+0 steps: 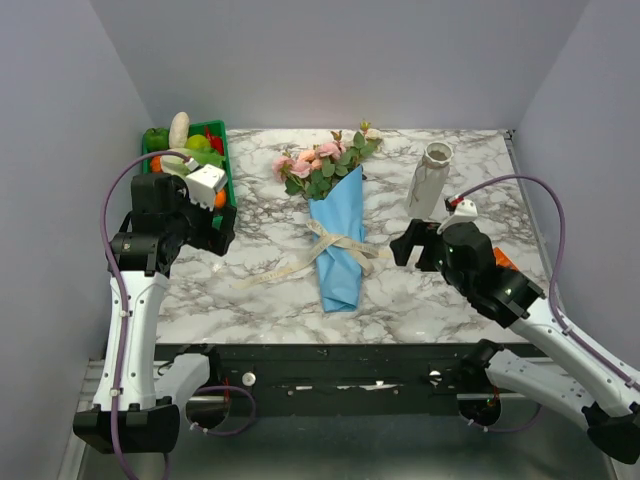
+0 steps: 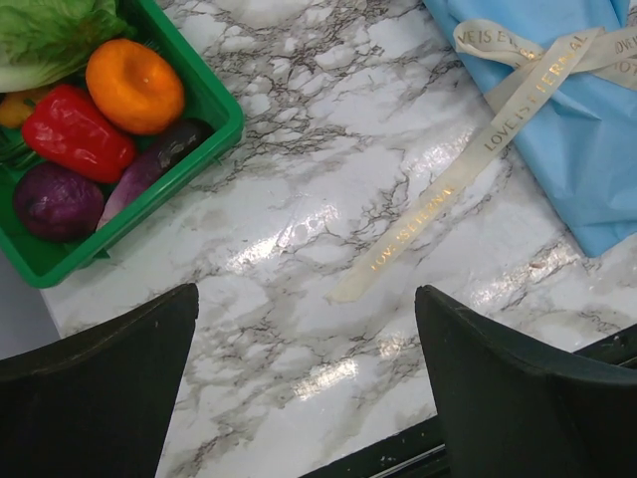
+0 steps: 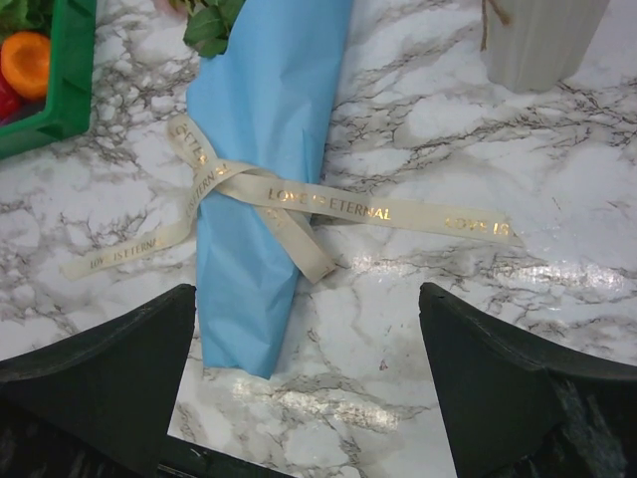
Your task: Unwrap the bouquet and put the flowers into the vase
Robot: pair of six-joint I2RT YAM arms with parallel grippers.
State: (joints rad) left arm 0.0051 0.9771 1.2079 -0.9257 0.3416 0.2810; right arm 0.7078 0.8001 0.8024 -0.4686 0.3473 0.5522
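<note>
My left gripper (image 2: 307, 295) hangs with jaws wide near the green tray (image 1: 229, 150). The bouquet (image 1: 338, 235) lies wrapped at mid-table, long axis near-to-far, blooms pointing away from me. The vase (image 1: 430, 178) stands to its right, seemingly upright. My right gripper (image 3: 307, 291) also has jaws wide.

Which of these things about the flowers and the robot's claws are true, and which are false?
1. The bouquet is wrapped in blue paper tied with a ribbon. True.
2. The flowers are in the vase. False: they lie in the bouquet on the table, and no flowers are in the vase.
3. The vase stands upright to the right of the bouquet. True.
4. The left claw grips the ribbon. False: it hangs open above the table, holding nothing.
5. The right claw is open. True.
</note>
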